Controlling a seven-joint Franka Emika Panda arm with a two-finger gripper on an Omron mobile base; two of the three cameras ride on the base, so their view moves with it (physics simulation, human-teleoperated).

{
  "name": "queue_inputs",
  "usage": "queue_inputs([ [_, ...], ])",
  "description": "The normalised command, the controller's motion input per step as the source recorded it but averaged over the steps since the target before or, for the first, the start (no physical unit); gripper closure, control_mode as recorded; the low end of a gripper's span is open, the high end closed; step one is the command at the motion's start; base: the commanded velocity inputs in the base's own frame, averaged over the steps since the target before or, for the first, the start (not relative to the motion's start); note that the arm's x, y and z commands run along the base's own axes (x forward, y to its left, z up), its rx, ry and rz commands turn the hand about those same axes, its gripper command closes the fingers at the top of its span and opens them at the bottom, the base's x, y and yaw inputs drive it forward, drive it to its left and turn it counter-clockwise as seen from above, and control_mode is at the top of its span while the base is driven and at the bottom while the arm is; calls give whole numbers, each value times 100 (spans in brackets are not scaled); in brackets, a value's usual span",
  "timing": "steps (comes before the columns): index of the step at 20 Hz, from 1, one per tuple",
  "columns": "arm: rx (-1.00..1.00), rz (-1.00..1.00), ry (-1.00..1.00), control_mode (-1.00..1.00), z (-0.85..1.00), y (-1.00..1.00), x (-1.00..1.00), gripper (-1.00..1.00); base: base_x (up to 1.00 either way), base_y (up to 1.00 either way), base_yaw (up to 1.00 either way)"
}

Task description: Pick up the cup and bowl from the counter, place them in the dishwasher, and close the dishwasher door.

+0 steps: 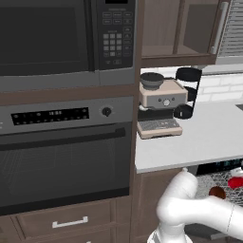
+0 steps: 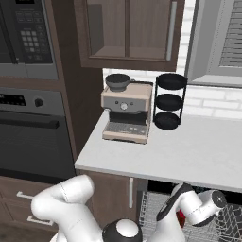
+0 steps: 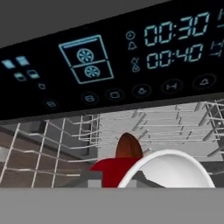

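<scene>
The dishwasher [image 1: 223, 178] stands open under the counter [image 1: 209, 137], its grey wire rack [image 2: 156, 208] showing. In the rack lies a brown rounded piece [image 3: 128, 146], and in my gripper is a red piece; which is the cup and which the bowl I cannot tell. The same red piece [image 1: 235, 182] and brown piece [image 1: 217, 192] show from the left base. The black control strip [image 3: 113, 65] with teal lights runs close above the rack. My arm [image 2: 198, 208] reaches low in front of the rack. My gripper is parted around the red piece, its fingers showing.
A coffee machine [image 1: 160, 107] and a black tiered stand [image 2: 170, 101] sit at the back of the counter. A black-glass oven [image 1: 61, 161] and a microwave [image 1: 57, 38] fill the wall to the left. Dark cabinet drawers [image 1: 71, 220] lie below the oven.
</scene>
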Motion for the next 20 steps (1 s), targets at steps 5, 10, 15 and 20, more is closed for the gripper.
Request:
queue_inputs([
  [5,0,5,0,-100,-65,-11,15,100,0,0,0],
  [10,4,8,0,-100,-36,0,17,100,0,0,0],
  [15,2,2,1,-100,-32,0,0,100,0,0,0],
  [20,2,0,4,-100,-22,0,0,100,0,0,0],
])
